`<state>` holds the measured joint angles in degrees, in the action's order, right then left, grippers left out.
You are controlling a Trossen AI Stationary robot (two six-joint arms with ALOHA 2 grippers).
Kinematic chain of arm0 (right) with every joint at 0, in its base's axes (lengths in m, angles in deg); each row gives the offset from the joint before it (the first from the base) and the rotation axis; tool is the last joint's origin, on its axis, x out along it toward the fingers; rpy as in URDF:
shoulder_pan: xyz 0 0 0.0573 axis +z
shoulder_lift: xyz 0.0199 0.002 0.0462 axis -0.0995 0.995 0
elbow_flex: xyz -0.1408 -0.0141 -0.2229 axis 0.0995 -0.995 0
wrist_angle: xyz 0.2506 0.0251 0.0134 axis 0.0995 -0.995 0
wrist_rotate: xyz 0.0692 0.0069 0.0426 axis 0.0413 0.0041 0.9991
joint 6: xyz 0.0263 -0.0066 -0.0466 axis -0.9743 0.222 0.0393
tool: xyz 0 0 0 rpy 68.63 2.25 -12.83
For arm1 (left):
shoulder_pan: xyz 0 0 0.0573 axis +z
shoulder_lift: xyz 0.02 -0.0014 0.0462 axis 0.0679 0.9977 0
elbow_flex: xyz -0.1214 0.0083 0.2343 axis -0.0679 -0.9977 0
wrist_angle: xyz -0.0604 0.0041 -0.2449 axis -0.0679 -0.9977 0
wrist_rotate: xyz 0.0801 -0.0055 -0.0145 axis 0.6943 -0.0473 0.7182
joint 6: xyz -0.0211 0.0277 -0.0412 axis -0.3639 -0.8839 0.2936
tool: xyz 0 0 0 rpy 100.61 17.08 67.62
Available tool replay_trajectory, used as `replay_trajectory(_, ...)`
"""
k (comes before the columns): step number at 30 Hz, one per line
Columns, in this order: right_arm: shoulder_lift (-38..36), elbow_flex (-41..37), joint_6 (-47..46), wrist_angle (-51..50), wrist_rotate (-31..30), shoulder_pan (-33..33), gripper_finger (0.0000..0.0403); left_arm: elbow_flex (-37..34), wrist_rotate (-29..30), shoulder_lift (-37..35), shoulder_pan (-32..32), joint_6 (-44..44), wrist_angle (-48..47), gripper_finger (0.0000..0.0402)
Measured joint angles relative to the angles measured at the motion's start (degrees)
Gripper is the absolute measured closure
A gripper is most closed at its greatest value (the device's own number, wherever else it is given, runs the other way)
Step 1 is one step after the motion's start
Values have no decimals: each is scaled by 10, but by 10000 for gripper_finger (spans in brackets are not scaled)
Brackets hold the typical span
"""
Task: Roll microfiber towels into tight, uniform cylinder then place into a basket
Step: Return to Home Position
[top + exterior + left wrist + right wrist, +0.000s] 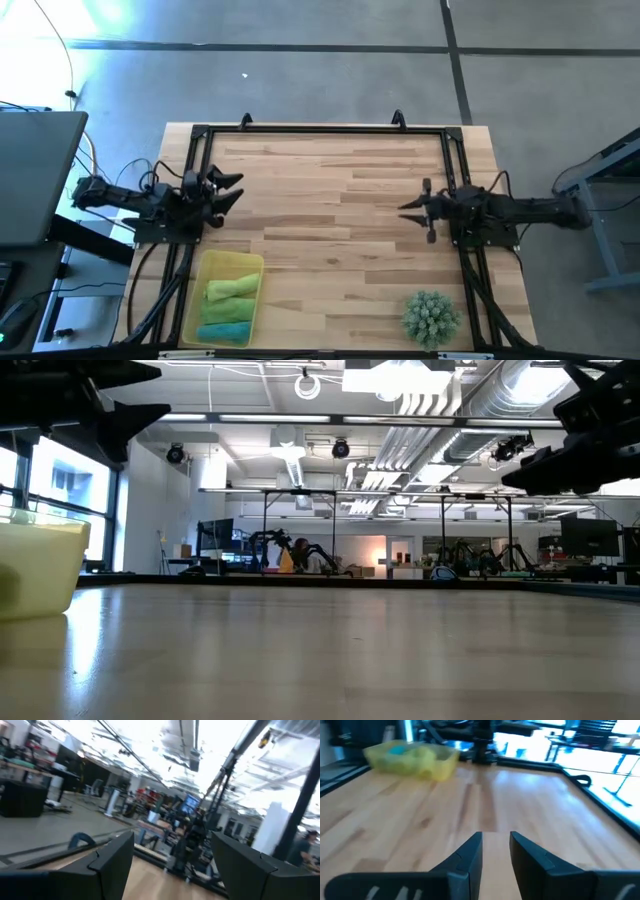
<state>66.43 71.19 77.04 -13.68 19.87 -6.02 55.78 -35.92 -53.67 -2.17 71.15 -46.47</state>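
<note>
Right up against its own wrist camera, the right gripper [496,836] hangs above the table [340,200], its jaws a narrow slit apart and holding nothing. Across the boards the left gripper [238,189] hovers at the left side, jaws spread wide and empty. Just in front of it stands the basket [250,259], holding the microfiber towels [231,291]: two green rolls and a teal one [222,333], packed side by side. From table height the basket is cut off at the edge and its cloudy wall hides the rolls. A spiky green plant [432,317] sits near the front right corner.
</note>
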Motion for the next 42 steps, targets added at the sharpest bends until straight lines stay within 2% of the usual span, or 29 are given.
replay_trajectory(16,-30,0,2,0,0,-207,314,0,0,-87,74,0,-7,147)
replay_trajectory(24,-30,0,0,0,0,-294,314,0,0,-87,99,0,-22,147)
replay_trajectory(31,-30,0,0,0,0,-333,314,0,0,-87,120,0,-33,147)
replay_trajectory(42,-29,0,1,0,0,-338,314,0,0,-87,124,0,-33,147)
